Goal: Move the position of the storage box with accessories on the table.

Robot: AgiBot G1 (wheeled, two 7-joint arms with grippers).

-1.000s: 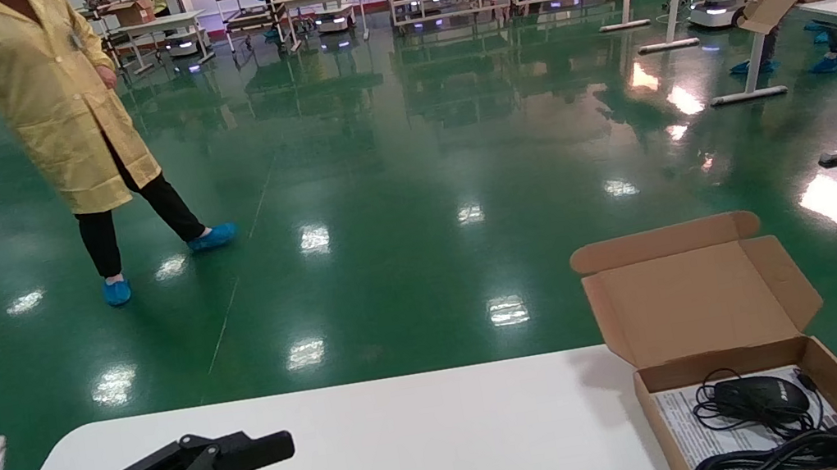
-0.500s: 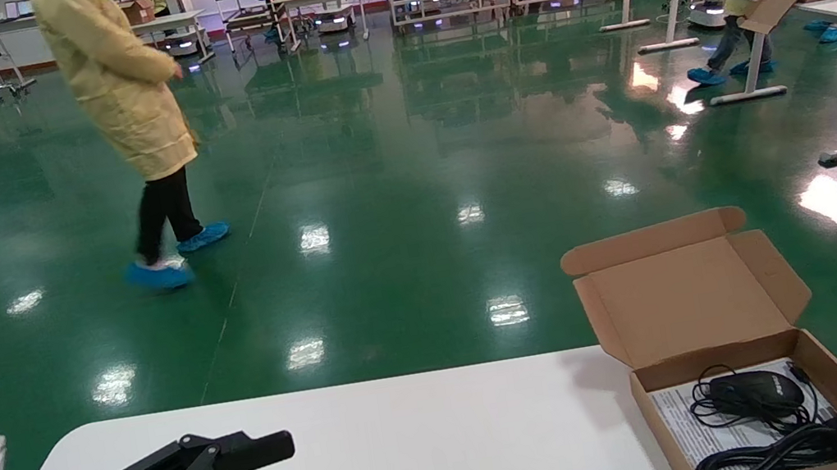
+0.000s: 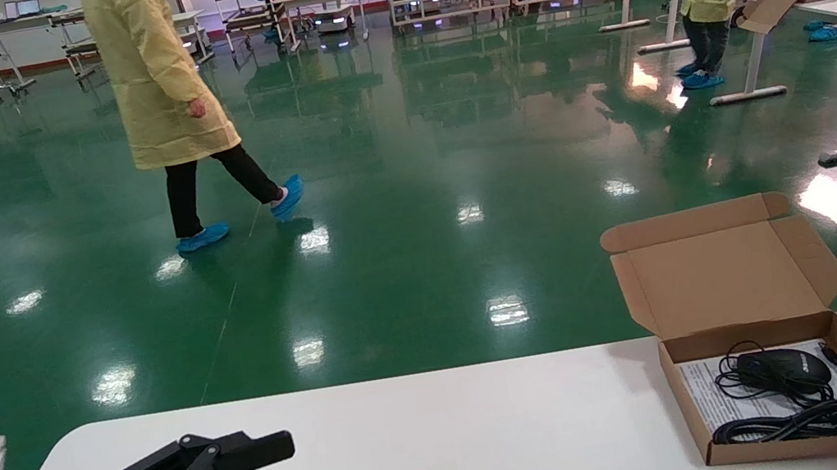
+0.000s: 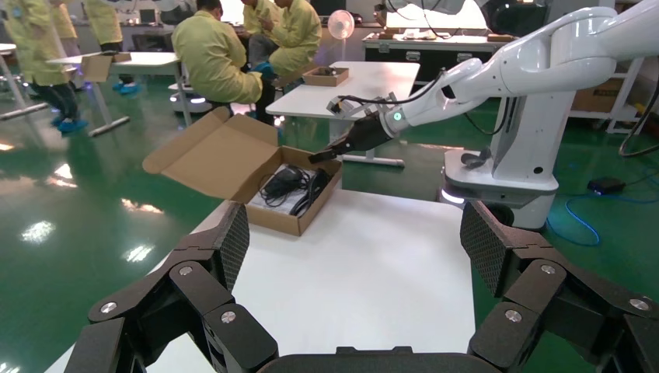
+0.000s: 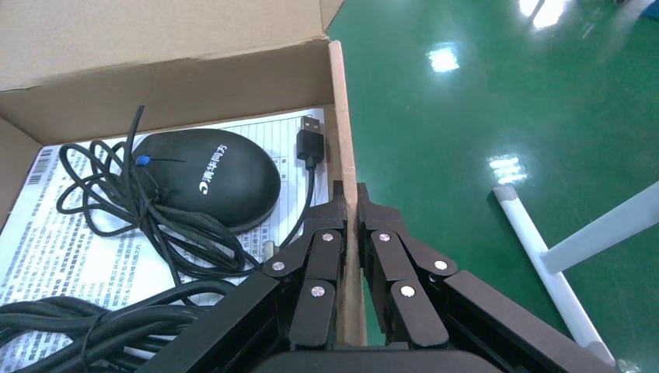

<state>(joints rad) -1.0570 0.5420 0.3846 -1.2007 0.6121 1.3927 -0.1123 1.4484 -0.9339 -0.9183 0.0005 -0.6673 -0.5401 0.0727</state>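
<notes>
Right wrist view: right gripper (image 5: 348, 203) clamped on storage box (image 5: 339, 116) side wall.

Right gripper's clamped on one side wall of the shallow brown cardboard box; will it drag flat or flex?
The shallow brown cardboard box probably slides easily on the smooth white table. Held by the right gripper on one thin wall, it may pivot or flex. The upright lid flap likely wobbles.
</notes>
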